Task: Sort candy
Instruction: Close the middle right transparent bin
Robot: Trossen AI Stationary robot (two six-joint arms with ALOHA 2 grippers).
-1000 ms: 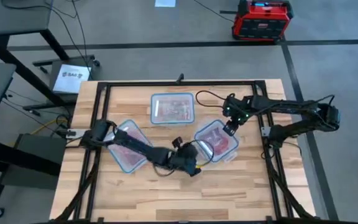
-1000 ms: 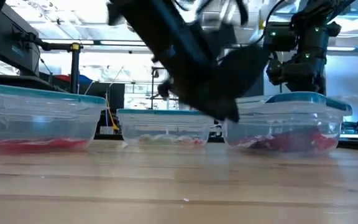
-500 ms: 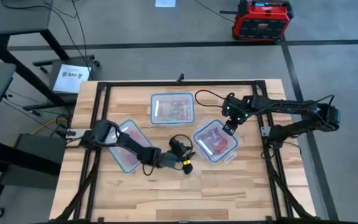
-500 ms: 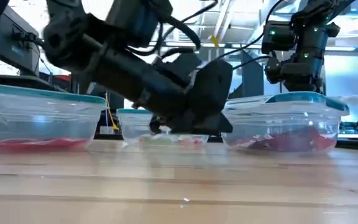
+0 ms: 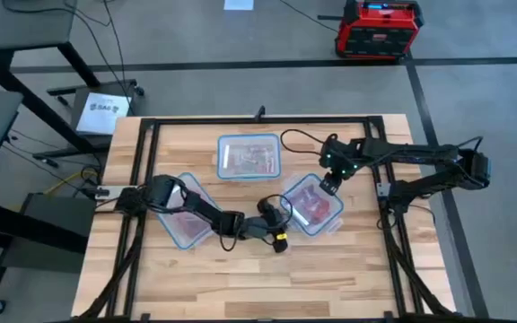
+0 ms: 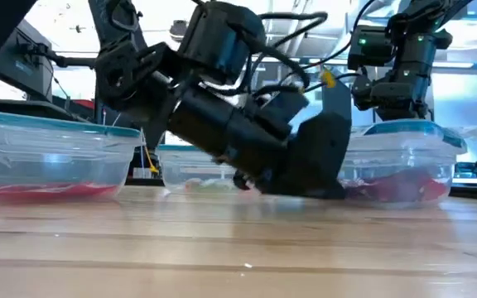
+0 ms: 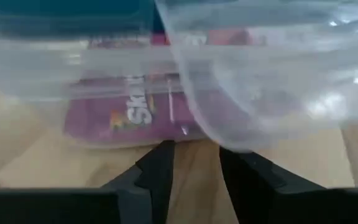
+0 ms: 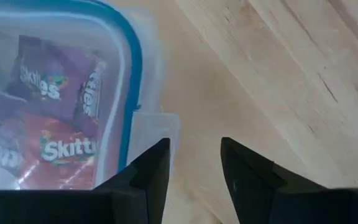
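- Wooden worktop [image 5: 240,278] from my overhead feed, black frame round it, both arms reaching in from the sides.
- Three clear containers on it: one at the back middle [image 5: 249,156], one on the left [image 5: 183,210] under the left arm, one on the right [image 5: 311,204], turned at an angle.
- Left arm lies low across the worktop. Its end effector [image 5: 278,215] sits right at the near-left edge of the right container; in the low view [image 6: 325,170] it's tipped down almost onto the wood.
- Left end effector [image 7: 194,163]: fingers a narrow gap apart, nothing between them, tips just short of the container wall.
- Right arm comes in from the right, and its end effector [image 5: 328,184] hangs over the far corner of that same container. From its wrist cam [image 8: 194,162] the fingers are a narrow gap apart and empty, above bare wood just beside the blue rim.
- Candy [image 8: 61,149]: red and purple Skittles packets inside the right container. More red packets [image 5: 182,218] in the left one, and a mixed lot [image 5: 251,158] in the back one.
- A purple packet [image 7: 135,112] shows through the wall straight ahead of the left fingers.
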